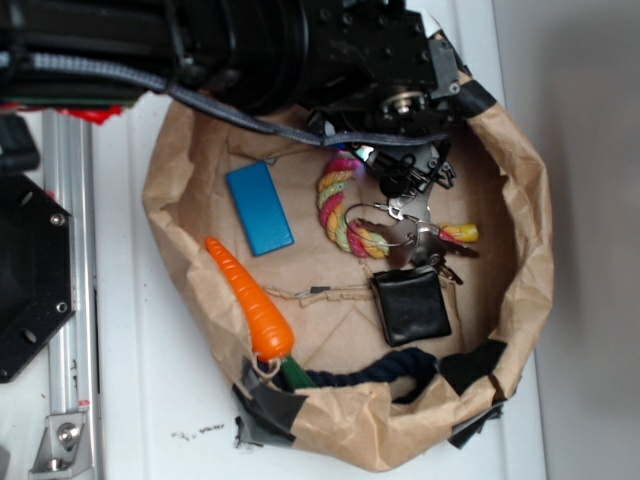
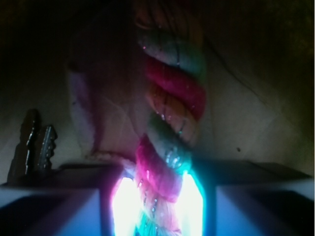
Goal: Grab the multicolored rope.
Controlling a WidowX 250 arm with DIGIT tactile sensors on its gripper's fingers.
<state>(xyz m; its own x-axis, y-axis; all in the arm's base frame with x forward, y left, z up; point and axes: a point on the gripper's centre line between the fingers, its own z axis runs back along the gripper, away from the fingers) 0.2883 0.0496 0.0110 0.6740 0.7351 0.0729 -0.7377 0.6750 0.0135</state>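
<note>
The multicolored rope [image 2: 170, 113] runs between the claw's [image 2: 157, 211] jaws.

One crumpled paper bag [image 1: 525, 250] lies open on the bench [image 1: 140, 400]. Inside it are two ropes: one multicolored rope [image 1: 340, 205] of pink, yellow and green strands, and one dark blue rope [image 1: 385, 370]. There is one orange toy carrot [image 1: 252, 295], one flat blue block [image 1: 259, 208], and one square black pouch [image 1: 411, 305]. One bunch of metal keys [image 1: 415, 235] lies beside the pouch; the wrist view shows two key blades [image 2: 37, 142]. One tool [image 1: 400, 175] is over the bag.
</note>
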